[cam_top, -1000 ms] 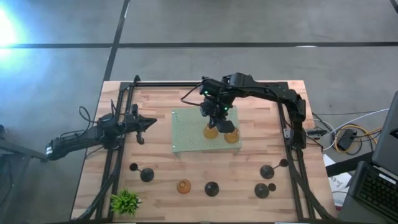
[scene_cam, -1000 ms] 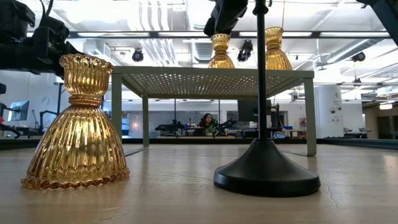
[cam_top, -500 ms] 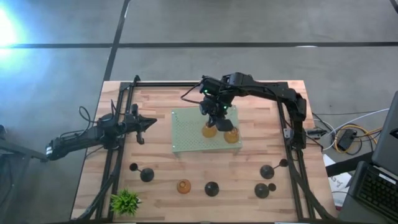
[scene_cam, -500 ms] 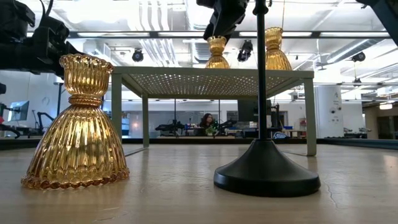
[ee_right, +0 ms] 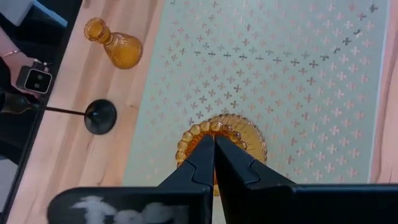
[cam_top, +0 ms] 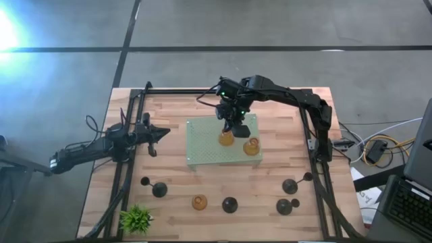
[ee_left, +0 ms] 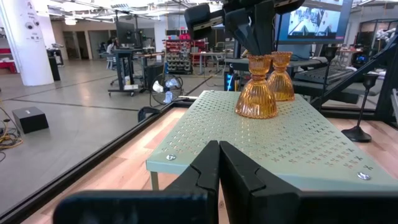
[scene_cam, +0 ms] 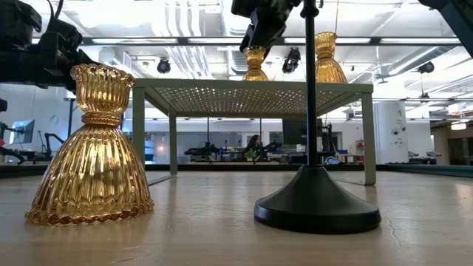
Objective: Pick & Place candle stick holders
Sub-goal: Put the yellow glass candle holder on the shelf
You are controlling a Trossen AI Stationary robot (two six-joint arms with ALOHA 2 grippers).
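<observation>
Waiting at the table's left edge, the left gripper is sitting closed and empty. Over the green stand, the right gripper is hovering — fingers pressed together — and shifting an amber holder standing on it, a second amber holder just beside. Placing is still under way; next likely comes fetching another holder from the table's front row.

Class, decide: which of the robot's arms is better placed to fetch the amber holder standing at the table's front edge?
Probably the left: its shut left gripper waits free. The right gripper is above the mat, shut over an amber holder. Target: front amber holder.
</observation>
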